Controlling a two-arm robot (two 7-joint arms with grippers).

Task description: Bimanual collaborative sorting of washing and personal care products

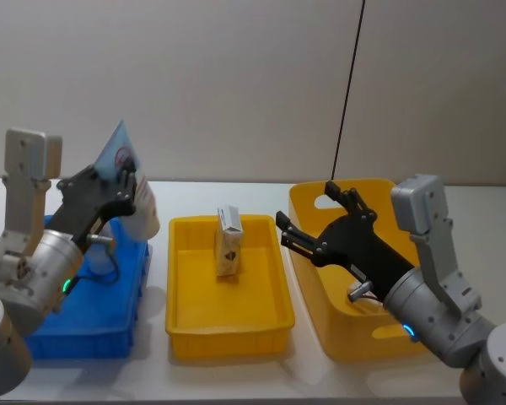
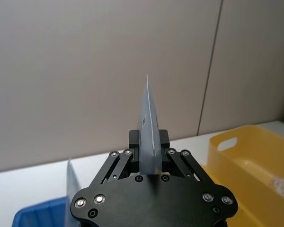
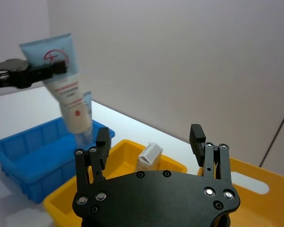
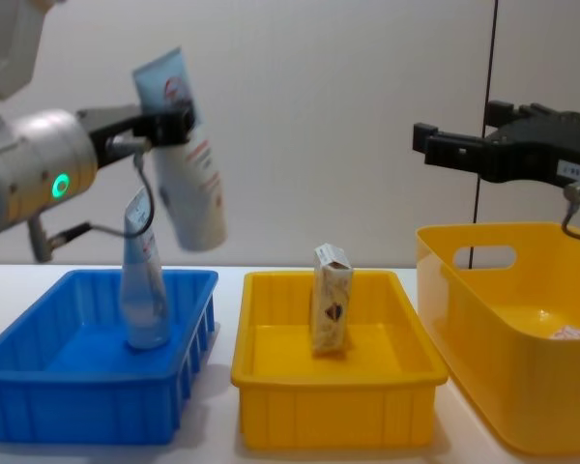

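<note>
Pale-blue tube (image 4: pixel 188 193) hangs over the blue bin (image 4: pixel 39 387), its flat end pinched in my left jaws, just lifted out I think, while my right jaws hang spread by the big yellow bin (image 4: pixel 522 387).

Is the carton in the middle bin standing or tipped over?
Standing: the carton rests on its base in the shallow yellow bin, folded top pointing up.

You see a pale-blue squeeze tube (image 4: pixel 195 193) hanging tilted, cap down, pinched in the left gripper (image 4: pixel 174 124). A second tube (image 4: pixel 143 280) stands just below. A small white carton (image 4: pixel 331 300) stands upright, lower, toward the right gripper (image 1: pixel 308 209).
</note>
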